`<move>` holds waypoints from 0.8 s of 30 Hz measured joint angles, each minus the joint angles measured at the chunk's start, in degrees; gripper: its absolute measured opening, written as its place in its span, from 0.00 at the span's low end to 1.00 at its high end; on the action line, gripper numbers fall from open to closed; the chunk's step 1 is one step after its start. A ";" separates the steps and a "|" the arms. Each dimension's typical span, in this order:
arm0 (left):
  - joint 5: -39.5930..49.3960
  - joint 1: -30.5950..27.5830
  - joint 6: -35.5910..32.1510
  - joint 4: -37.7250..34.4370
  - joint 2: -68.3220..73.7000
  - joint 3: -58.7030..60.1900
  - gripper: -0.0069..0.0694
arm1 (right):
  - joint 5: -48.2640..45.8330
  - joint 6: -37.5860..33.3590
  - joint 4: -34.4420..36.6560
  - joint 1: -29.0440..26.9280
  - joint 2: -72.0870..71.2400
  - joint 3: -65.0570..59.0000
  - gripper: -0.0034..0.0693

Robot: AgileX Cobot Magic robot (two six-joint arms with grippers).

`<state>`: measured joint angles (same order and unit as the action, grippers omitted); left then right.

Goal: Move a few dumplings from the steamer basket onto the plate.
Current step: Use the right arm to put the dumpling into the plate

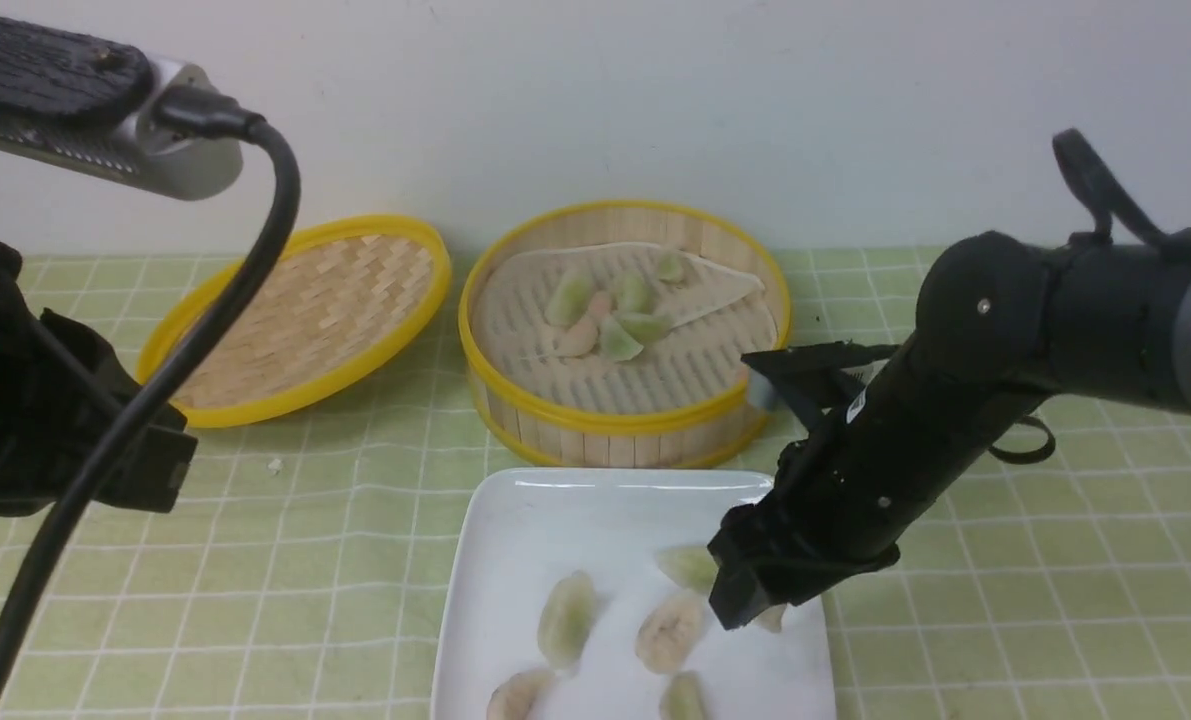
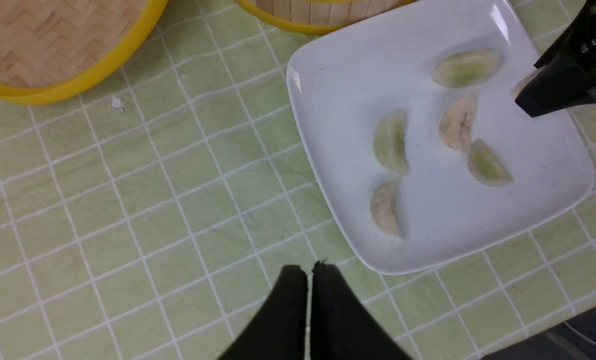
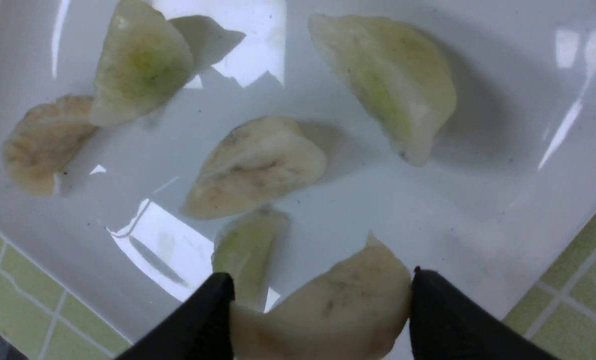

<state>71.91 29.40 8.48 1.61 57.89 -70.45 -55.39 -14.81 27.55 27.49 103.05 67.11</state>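
Left hand (image 2: 309,280) clenched shut; right hand (image 3: 322,282) grasps a cream dumpling (image 3: 328,310) over the plate (image 3: 478,210).

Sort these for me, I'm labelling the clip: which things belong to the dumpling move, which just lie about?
In the job: dumplings, steamer basket, plate, right gripper at the plate.
Lying about: woven lid, white crumb on the cloth, shut left gripper.

In the front view the plate (image 1: 475,560) runs off the bottom edge, which cuts a cream dumpling (image 1: 517,697) and a green dumpling (image 1: 683,698). The right gripper (image 1: 750,610) hides all but a sliver of a third dumpling (image 1: 771,619). In the right wrist view the bottom edge crops this third dumpling, and whether the fingers (image 3: 448,320) press it or merely flank it cannot be told.
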 joint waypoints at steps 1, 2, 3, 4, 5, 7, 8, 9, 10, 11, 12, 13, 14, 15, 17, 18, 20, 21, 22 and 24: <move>0.00 0.00 0.00 0.00 0.00 0.00 0.08 | -1.23 0.00 -0.27 0.00 0.00 0.93 0.71; 0.00 0.00 0.00 0.00 0.00 0.00 0.08 | -2.37 0.00 -0.39 0.00 0.00 1.78 0.72; 0.00 0.00 0.00 0.00 0.00 0.00 0.08 | -3.79 0.06 -0.46 0.00 0.00 2.78 0.75; 0.00 0.00 0.00 -0.12 0.00 0.00 0.08 | -6.28 0.31 -0.48 0.00 0.00 4.42 0.76; 0.00 0.00 0.00 -0.13 0.00 0.00 0.08 | -8.57 0.67 -0.48 0.00 -0.08 5.88 0.77; 0.00 0.00 0.00 -0.13 0.00 0.00 0.08 | -10.68 1.14 -0.53 0.00 -0.35 7.26 0.77; 0.00 0.00 0.00 -0.13 0.00 0.00 0.08 | -12.59 1.70 -0.85 0.00 -1.20 9.15 0.77; 0.00 0.00 0.00 -0.18 0.00 0.00 0.08 | -13.29 2.35 -1.30 0.00 -2.18 10.15 0.76; 0.00 0.00 0.00 -0.18 0.00 0.00 0.08 | -13.56 3.01 -1.78 0.00 -3.59 10.72 0.74; 0.00 0.00 0.00 -0.18 0.00 0.00 0.08 | -13.62 3.90 -2.53 0.00 -5.38 11.14 0.71; 0.00 0.00 -0.05 -0.18 0.00 0.00 0.08 | -13.89 5.38 -4.01 0.00 -8.08 11.34 0.66; 0.00 0.00 -0.02 -0.18 0.00 0.00 0.08 | -14.18 6.27 -5.05 0.00 -10.11 11.34 0.62; 0.00 0.00 -0.07 -0.18 0.00 0.00 0.08 | -14.47 7.22 -6.16 0.00 -12.36 11.34 0.57; 0.00 0.00 -0.18 -0.18 0.00 0.00 0.08 | -14.71 8.45 -7.70 0.00 -15.39 11.34 0.51; 0.00 0.00 -0.19 -0.18 0.00 0.00 0.08 | -15.10 10.65 -10.53 0.00 -21.50 11.34 0.39; -0.05 0.00 -0.24 -0.31 0.00 0.00 0.08 | -15.28 11.69 -12.09 0.00 -25.16 11.34 0.33; -0.24 0.00 -0.24 -0.67 0.00 0.00 0.08 | -15.57 12.83 -14.17 0.00 -30.50 11.34 0.23; -0.53 0.00 -0.44 -1.24 0.00 0.00 0.08 | -15.96 13.91 -16.62 0.00 -37.78 11.34 0.13; -0.68 0.00 -0.52 -1.61 0.00 0.00 0.08 | -16.01 14.16 -17.14 0.00 -40.31 11.17 0.10; -1.75 0.00 -1.10 -2.15 0.00 0.00 0.08 | -16.10 14.81 -19.46 0.00 -48.36 10.08 0.05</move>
<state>70.16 29.40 7.38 -0.54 57.89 -70.45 -71.48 0.00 8.10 27.49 54.70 77.20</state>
